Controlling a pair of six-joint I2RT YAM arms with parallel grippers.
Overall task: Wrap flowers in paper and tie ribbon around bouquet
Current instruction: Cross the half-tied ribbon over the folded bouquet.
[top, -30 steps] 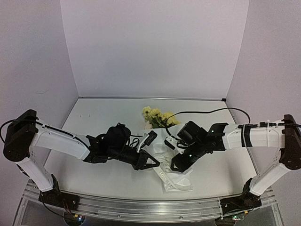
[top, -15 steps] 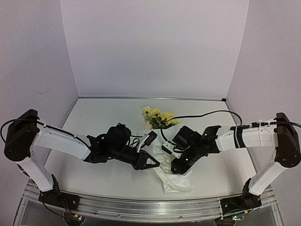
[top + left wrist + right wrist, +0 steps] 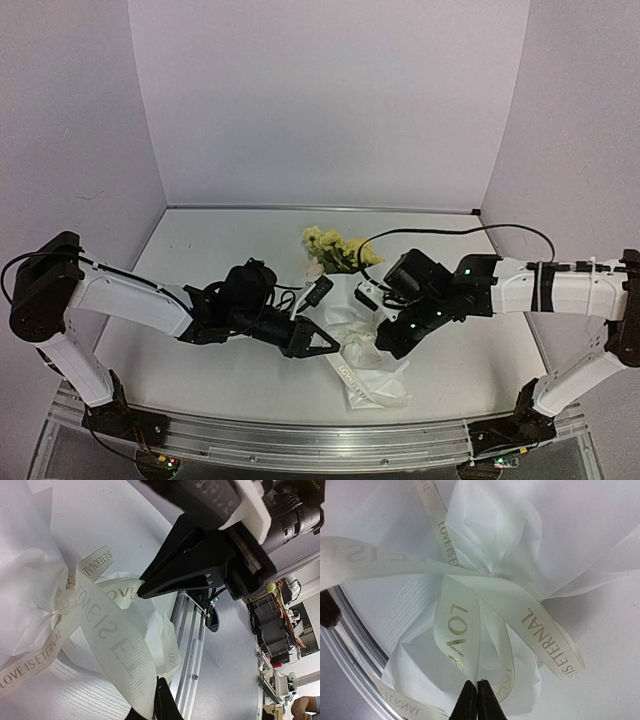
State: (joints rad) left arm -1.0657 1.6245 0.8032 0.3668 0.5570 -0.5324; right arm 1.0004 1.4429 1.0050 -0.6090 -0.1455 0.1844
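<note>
stems of flowers (image 3: pixel 338 250) hidden in paper (image 3: pixel 378 378), ribbon (image 3: pixel 350 560) end blurred

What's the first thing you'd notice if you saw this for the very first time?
Probably the yellow flowers near the middle of the table, the only bright colour there. Just nearer the arms lies crinkly white paper crossed by a cream ribbon printed with words. The left pincer and the right pincer each pinch a piece of it.

Right gripper (image 3: pixel 477 689) was already shut a second ago, and now its jaws are still closed on a loop of the ribbon (image 3: pixel 456 630). That arm dipped inward halfway through, then swung back out to the right - more of the paper (image 3: pixel 350 338) shows beside it now.
</note>
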